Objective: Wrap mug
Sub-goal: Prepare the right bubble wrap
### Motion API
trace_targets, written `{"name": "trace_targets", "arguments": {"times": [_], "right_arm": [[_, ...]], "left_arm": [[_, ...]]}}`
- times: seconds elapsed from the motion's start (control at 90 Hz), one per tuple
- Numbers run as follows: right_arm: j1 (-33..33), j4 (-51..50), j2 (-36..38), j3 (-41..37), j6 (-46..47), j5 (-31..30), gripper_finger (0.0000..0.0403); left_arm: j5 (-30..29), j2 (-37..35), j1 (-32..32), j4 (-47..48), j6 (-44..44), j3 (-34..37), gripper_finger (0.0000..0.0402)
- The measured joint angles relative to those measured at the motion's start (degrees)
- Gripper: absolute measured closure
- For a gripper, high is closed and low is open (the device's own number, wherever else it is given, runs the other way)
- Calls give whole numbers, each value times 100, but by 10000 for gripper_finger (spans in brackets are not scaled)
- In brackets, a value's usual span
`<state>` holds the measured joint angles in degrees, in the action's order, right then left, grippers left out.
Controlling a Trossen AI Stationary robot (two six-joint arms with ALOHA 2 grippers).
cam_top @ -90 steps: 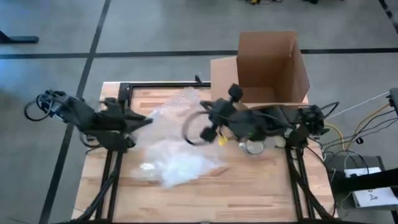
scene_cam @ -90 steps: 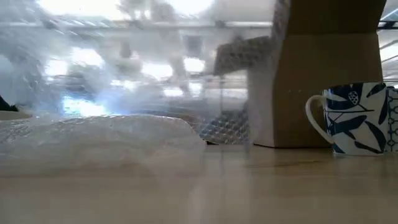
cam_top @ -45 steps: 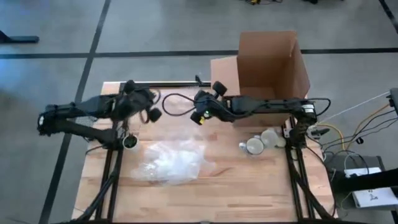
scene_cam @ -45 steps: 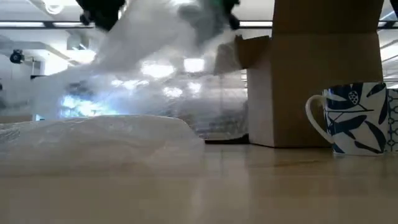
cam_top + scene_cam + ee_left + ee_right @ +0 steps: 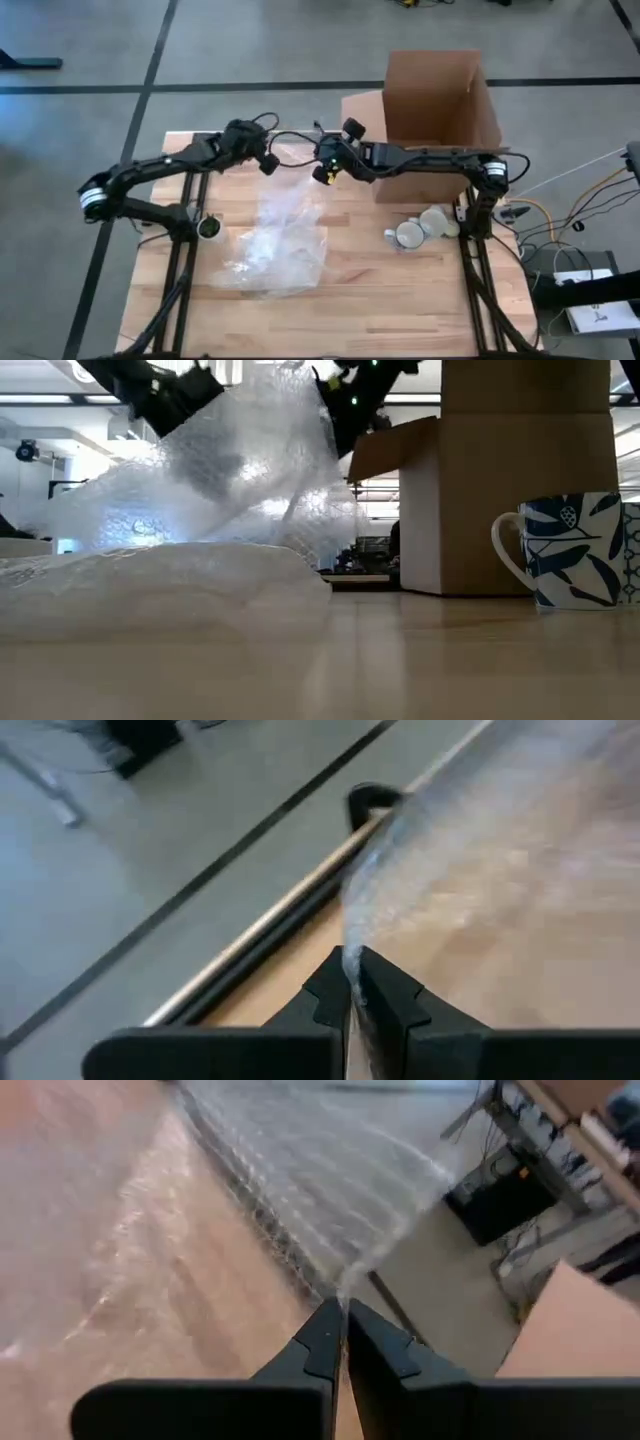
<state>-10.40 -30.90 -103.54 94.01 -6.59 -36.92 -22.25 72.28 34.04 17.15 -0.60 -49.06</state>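
Note:
A clear bubble wrap sheet [image 5: 283, 225] hangs between my two grippers over the table's far middle. Its lower part [image 5: 150, 585] lies bunched on the wood. My left gripper [image 5: 268, 165] is shut on one top corner and my right gripper [image 5: 322, 172] on the other. In the low view they show at the top, the left gripper [image 5: 195, 385] and the right gripper [image 5: 340, 400]. A white mug with blue leaves [image 5: 575, 550] stands upright on the table to the right, and shows from above beside a second mug [image 5: 409, 236]. My left gripper pinches the sheet's top edge [image 5: 350, 955] between its two fingers, at the corner toward the table's left. The sheet hangs below, spread toward the other gripper, its lower end on the table. My right gripper pinches the sheet's top edge [image 5: 345, 1292] between its two fingers, at the corner toward the table's right. The sheet hangs down from there, lifted at the top.
An open cardboard box [image 5: 435, 105] stands at the far right of the table, one flap [image 5: 385, 445] turned out toward the sheet. A small round object [image 5: 208, 228] lies near the left arm's base. Bare wood [image 5: 390, 290] shows at the near right.
Both grippers have gone toward the table's far edge, staying shut on the sheet. The sheet's top has been carried along and now hangs spread between them, while its lower part has stayed bunched on the wood.

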Motion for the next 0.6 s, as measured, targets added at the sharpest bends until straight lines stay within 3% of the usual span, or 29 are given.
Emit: {"name": "trace_targets", "arguments": {"times": [0.311, 0.456, 0.6], "right_arm": [[287, -2334, 10, 1779, -497, 237, 326], [535, -3341, 54, 2525, -602, 1669, 300], [938, -3636, 146, 2654, -420, 2963, 295]], "left_arm": [[-188, 1124, 490, -326, -145, 0, 401], [-589, 1434, 487, -363, -149, 2, 401], [-597, 1574, 485, -435, -101, 2, 401]]}}
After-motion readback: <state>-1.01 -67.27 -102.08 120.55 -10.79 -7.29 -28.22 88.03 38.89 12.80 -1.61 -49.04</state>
